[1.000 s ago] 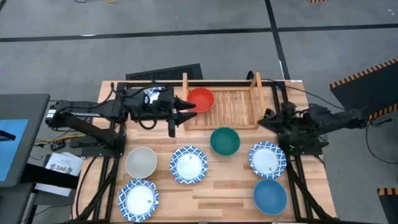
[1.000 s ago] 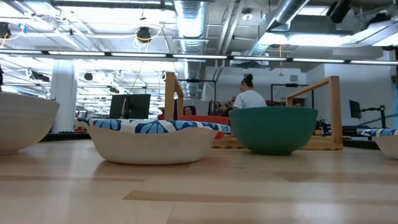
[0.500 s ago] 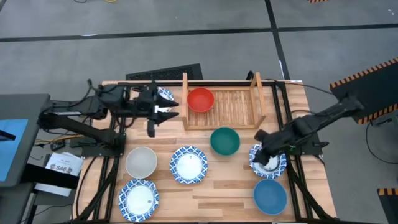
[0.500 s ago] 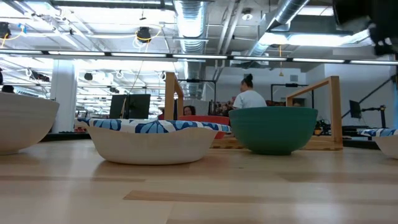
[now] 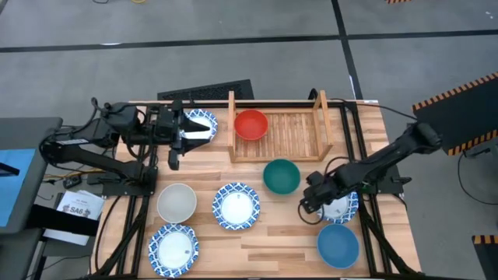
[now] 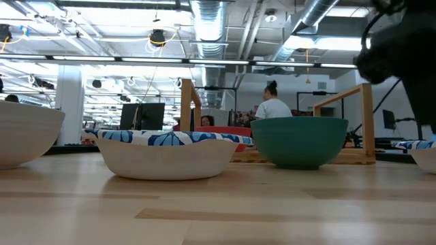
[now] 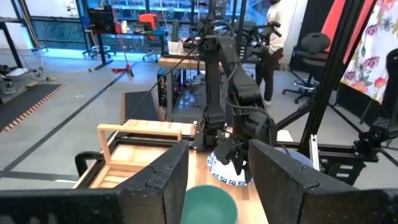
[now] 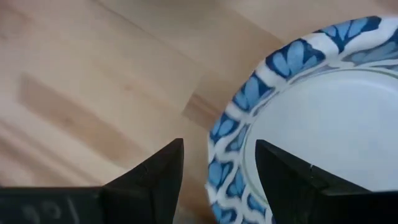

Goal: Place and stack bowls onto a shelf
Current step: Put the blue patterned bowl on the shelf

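Note:
A red bowl (image 5: 250, 124) sits on the shelf (image 5: 288, 136) at its left end. On the table stand a green bowl (image 5: 281, 176), an off-white bowl (image 5: 177, 202), a blue bowl (image 5: 338, 245) and several blue-patterned bowls. My right gripper (image 5: 310, 204) is open and low at the left rim of the right-hand patterned bowl (image 5: 339, 204). In the right wrist view its fingers (image 8: 155, 174) stand on either side of that rim (image 8: 227, 146). My left gripper (image 5: 208, 132) is open, with nothing in it, above the far-left patterned bowl (image 5: 204, 119).
Two more patterned bowls (image 5: 236, 206) (image 5: 173, 249) lie near the table's front. The shelf's upright posts (image 5: 231, 105) (image 5: 322, 105) stand at its two ends. In the low view the green bowl (image 6: 300, 139) and a patterned bowl (image 6: 169, 153) stand in front. A person (image 6: 272, 105) is in the room behind.
My left gripper has drawn back from the red bowl on the shelf toward the table's left edge. My right gripper has swung from beside the shelf's right end toward the near edge and left, coming down to the patterned bowl's left rim. No bowl has moved.

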You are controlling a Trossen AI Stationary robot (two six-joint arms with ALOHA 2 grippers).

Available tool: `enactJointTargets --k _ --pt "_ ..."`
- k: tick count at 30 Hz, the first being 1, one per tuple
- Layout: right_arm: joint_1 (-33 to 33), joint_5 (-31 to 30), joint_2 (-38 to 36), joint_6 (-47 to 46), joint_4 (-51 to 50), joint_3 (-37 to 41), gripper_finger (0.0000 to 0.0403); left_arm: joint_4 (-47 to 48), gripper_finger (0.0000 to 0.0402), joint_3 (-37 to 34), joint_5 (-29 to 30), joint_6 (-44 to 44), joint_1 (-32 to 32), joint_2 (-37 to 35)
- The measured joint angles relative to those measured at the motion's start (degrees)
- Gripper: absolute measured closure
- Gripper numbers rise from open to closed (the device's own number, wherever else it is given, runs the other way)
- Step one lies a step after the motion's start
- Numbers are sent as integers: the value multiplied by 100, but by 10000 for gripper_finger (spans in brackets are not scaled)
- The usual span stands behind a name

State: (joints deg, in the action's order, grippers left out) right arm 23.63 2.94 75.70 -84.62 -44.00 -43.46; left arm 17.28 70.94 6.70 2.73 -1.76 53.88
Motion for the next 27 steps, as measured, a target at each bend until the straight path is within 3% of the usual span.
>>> enactJointTargets --k 12,16,22,27 --pt "1 56 892 -1 40 -9 192 -20 249 0 200 1 0 7" --pt "1 102 909 87 13 -48 241 -20 249 0 234 1 2 7" --pt "1 98 710 495 -419 -435 370 4 249 0 312 2 2 9" --pt "-50 46 586 1057 -834 -1035 376 8 249 0 323 1 2 9"
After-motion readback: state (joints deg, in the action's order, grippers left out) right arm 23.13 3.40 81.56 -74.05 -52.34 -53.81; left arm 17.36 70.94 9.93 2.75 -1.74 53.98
